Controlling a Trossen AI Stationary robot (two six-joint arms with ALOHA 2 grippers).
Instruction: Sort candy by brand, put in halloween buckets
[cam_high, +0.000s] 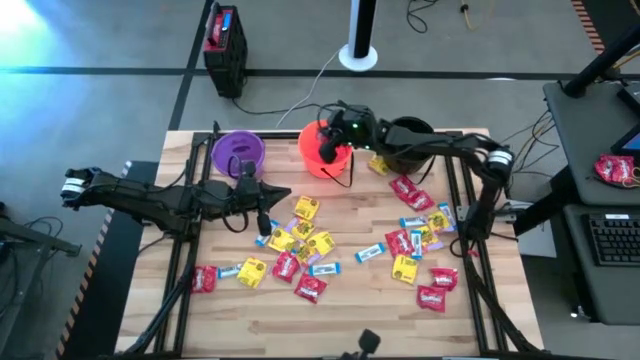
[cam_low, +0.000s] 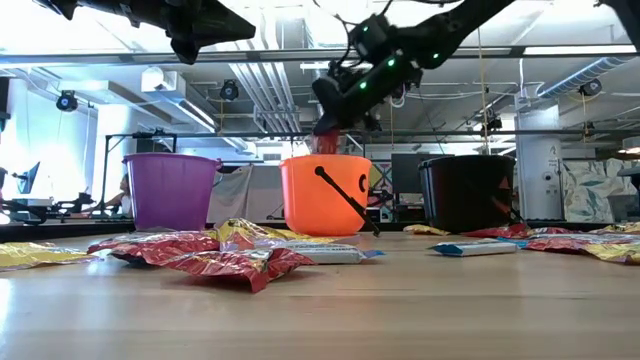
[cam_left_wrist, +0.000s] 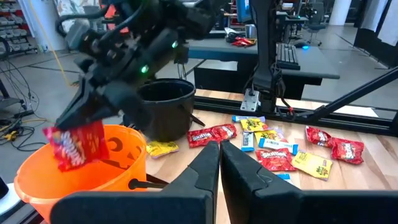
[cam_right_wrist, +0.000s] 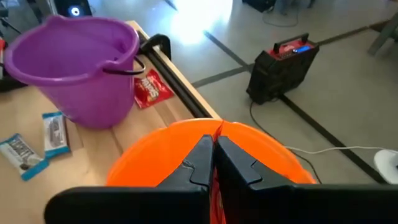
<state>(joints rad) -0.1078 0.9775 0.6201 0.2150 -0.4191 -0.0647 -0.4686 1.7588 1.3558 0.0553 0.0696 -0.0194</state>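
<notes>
Candy (cam_high: 318, 243) lay scattered over the wooden table (cam_high: 340, 320), in red, yellow and blue-and-white wrappers, most of it from the centre toward 3 o'clock and 7 o'clock in the high view. Three buckets stood in a row along the 12 o'clock edge: the purple bucket (cam_high: 238, 153) at about 11 o'clock, the orange bucket (cam_high: 326, 152) at 12, the black bucket (cam_high: 408, 143) at about 1 o'clock. The right gripper (cam_high: 327, 146) hung over the mouth of the orange bucket, its jaws clenched on a red packet (cam_left_wrist: 73, 144) that dangled just above the rim. The left gripper (cam_high: 266, 221) waited near the centre of the table, toward 9 o'clock from the candy pile, above the wood, with its jaws pressed together and nothing between them.
</notes>
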